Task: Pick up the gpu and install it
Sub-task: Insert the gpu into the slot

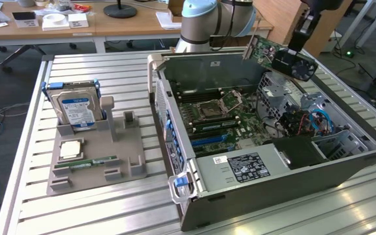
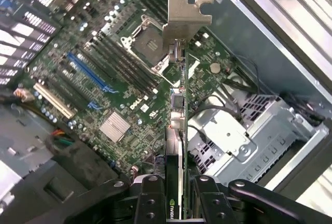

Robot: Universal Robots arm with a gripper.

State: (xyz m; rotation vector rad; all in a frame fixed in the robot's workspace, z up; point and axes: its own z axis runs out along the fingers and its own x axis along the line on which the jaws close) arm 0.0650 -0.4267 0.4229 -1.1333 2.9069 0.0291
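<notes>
The slatted metal desk (image 1: 96,210) carried an open computer case (image 1: 273,188), lying on its side with the motherboard (image 1: 224,120) exposed. Behind it rose the robot arm (image 1: 207,19), its upper part cut off at the top of the exterior view. Toward the exterior view's left sat a grey holder (image 1: 126,161) with a blue-labelled hard drive (image 1: 77,108) standing upright in it. The gpu (image 1: 271,50) hung tilted in the air above the case's far rim, well clear of the motherboard. The pincer (image 1: 297,48) was clenched on the gpu's edge, its tips hard to pick out against the dark fan. From the wrist, the card (image 2: 178,115) showed edge-on, its face hidden, with the silvery bracket farthest from the pincer (image 2: 177,195). A green RAM stick (image 1: 86,164) lay flat on the holder.
</notes>
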